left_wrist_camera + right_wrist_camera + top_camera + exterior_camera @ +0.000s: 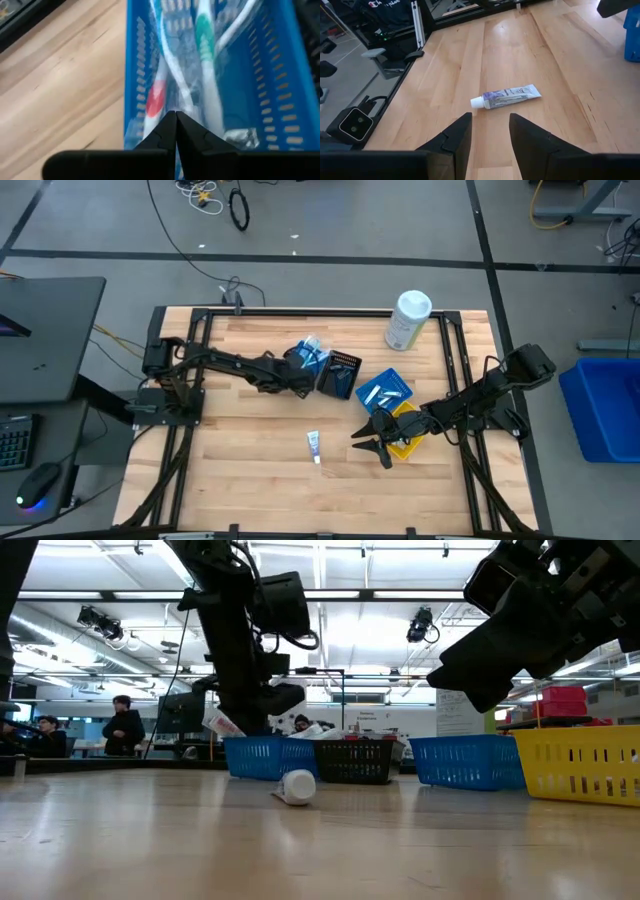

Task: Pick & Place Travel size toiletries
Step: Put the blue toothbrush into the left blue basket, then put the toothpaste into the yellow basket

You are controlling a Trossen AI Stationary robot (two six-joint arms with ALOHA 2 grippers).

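High view: the left pincer hangs over the blue tray on the counter, fingers pressed together on nothing, above the toothbrushes lying inside. A black tray sits just beside it. A toothpaste tube lies alone on bare wood toward the front. The right pincer hovers near the tube, fingers spread and empty, beside a yellow tray and a second blue tray. A white canister stands at the back.

high: straight down on worktop | low: level across worktop | wrists: close, forward | high, low, right wrist share toothpaste tube
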